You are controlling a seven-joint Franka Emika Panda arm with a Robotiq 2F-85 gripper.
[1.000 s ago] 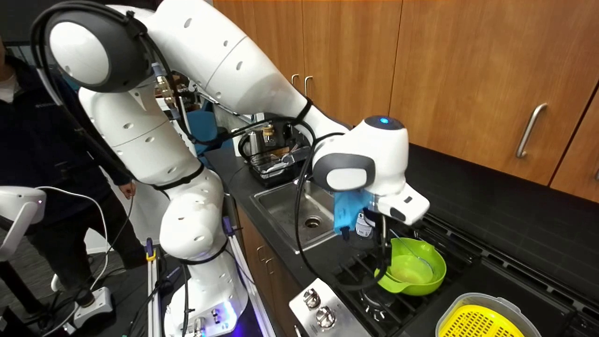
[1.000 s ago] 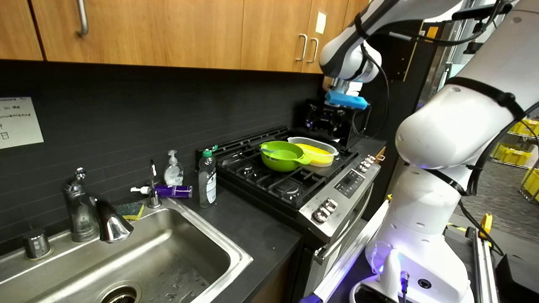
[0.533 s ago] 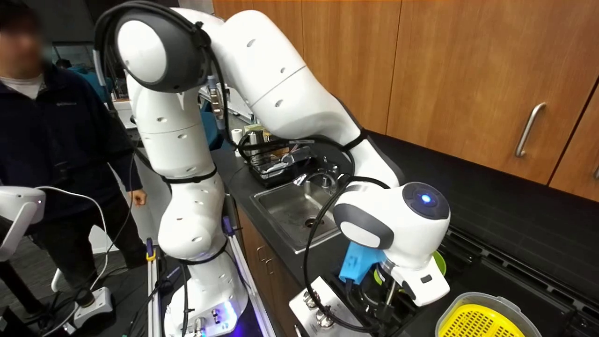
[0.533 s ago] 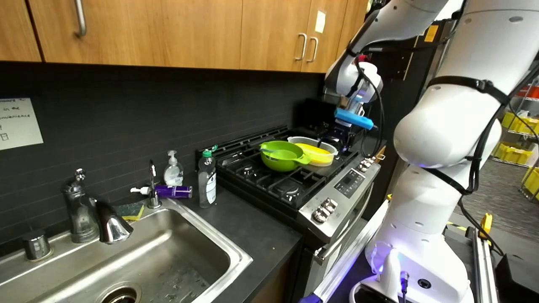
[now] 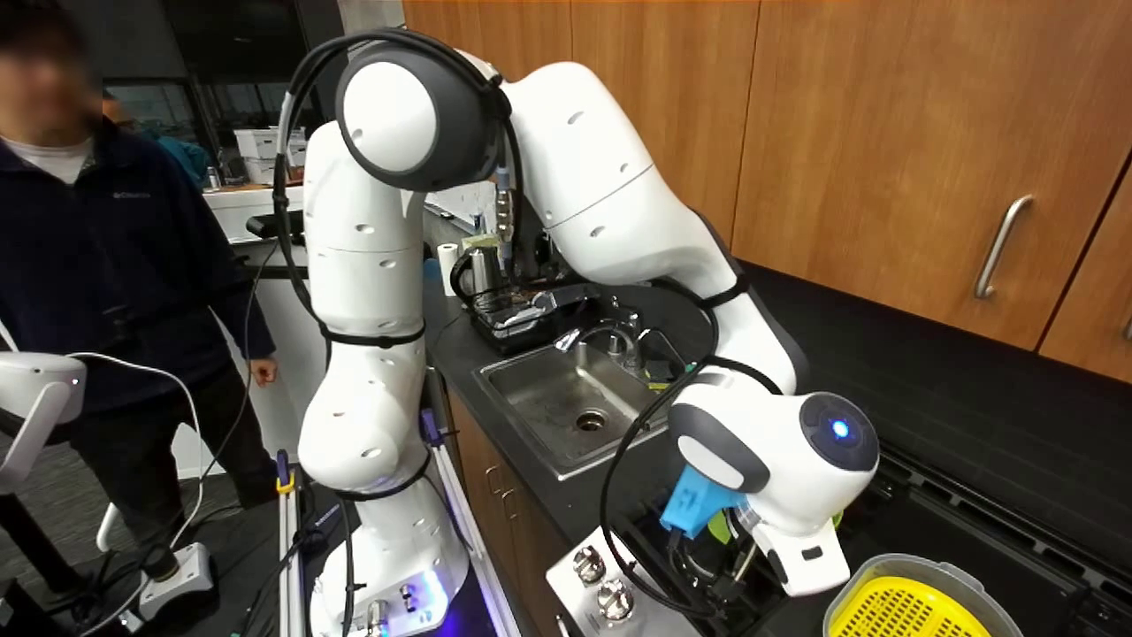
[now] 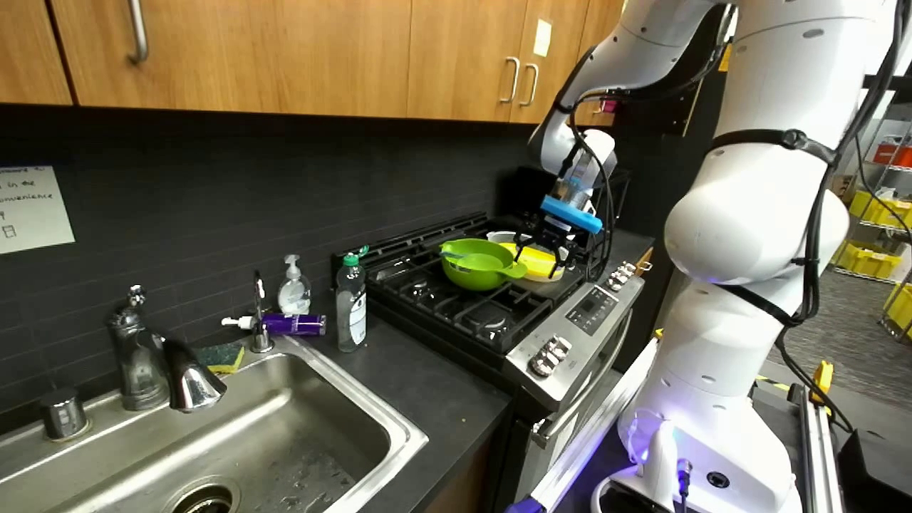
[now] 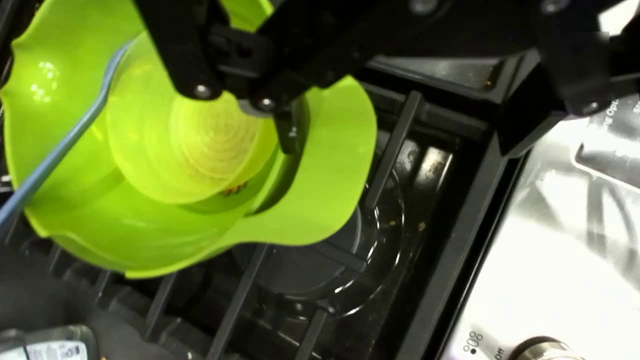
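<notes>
While the gripper (image 7: 402,142) hangs with its jaws spread wide, the green bowl (image 7: 150,240) sits in the wrist view's upper left; I'd guess light, springy plastic, best pinched at its broad handle (image 7: 327,195).

It is a kitchen: in an exterior view, wooden cabinets (image 6: 285,57) fill the upper left, a gas stove (image 6: 491,306) sits at centre, a steel sink (image 6: 313,427) lower left; shelved yellow bins (image 6: 868,261) at right suggest a workplace.
</notes>
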